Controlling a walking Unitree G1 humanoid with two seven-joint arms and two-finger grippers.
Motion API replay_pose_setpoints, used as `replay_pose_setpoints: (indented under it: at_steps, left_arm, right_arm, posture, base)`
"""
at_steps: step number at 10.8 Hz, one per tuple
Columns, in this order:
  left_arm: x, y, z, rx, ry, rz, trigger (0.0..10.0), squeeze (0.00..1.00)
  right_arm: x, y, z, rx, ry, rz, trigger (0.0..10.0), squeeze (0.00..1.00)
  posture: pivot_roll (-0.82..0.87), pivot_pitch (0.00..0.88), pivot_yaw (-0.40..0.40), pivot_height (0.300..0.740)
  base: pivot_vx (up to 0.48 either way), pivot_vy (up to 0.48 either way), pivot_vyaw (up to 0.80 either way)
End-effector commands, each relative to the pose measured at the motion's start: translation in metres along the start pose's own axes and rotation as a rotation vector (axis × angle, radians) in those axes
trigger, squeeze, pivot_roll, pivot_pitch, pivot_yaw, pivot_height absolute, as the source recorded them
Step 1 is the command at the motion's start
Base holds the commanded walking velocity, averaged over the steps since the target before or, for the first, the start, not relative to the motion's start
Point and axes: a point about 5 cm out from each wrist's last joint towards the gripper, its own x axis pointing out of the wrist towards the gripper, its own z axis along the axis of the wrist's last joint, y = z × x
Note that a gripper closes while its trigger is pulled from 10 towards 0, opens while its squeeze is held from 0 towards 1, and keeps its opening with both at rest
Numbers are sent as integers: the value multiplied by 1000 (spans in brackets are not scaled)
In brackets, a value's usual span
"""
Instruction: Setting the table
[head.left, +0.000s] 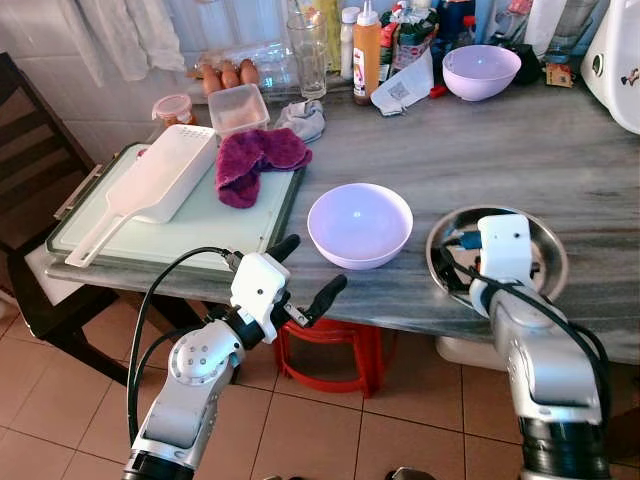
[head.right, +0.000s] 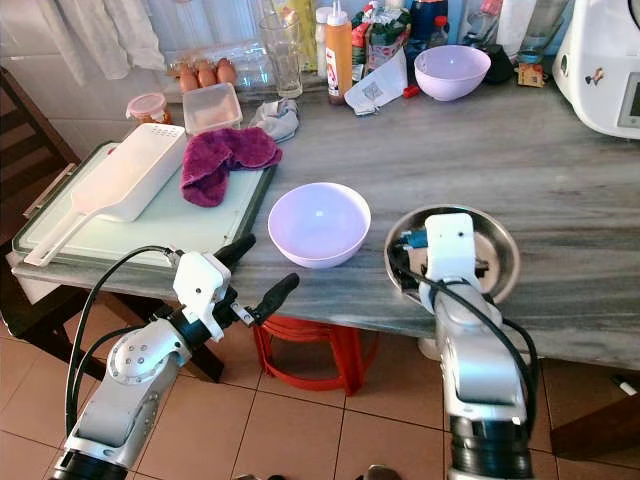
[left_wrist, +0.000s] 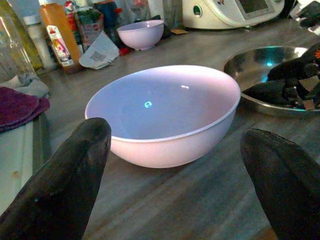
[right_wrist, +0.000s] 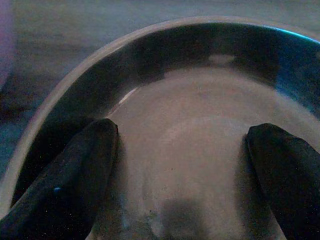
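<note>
A lavender bowl (head.left: 360, 225) stands upright near the front edge of the grey marble table (head.left: 480, 150). My left gripper (head.left: 308, 272) is just off that edge, aimed at the bowl (left_wrist: 165, 112) and a short way from it. It is open, and its fingers (left_wrist: 60, 185) are spread less wide than the bowl. To the right lies a shallow steel plate (head.left: 548, 250). My right gripper (right_wrist: 182, 175) is open over it, with both fingertips down inside the steel plate (right_wrist: 200, 100) and nothing between them.
A second lavender bowl (head.left: 480, 70) sits at the back among bottles (head.left: 366, 40) and a glass (head.left: 308, 52). On the left is a green-rimmed board (head.left: 230, 225) with a white scoop (head.left: 160, 185) and a purple cloth (head.left: 255, 160). A red stool (head.left: 335, 355) stands under the table and a dark chair (head.left: 30, 150) to the left.
</note>
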Motion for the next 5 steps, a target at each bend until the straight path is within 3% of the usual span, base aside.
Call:
replay_pose_setpoints:
  at_steps: [1,5]
  left_arm:
    - [-4,2,0,8,8,4,10000,0]
    - [-4,2,0,10,9,8,10000,0]
  right_arm:
    - [2,5,-1,14,10,20,10000,1000]
    - [3,17,10,57,-23,85,10000,1000]
  posture:
    - [-175,135,121,740]
    - [-173,133,116,740]
  base:
    - [0,0,0]
    - [0,0,0]
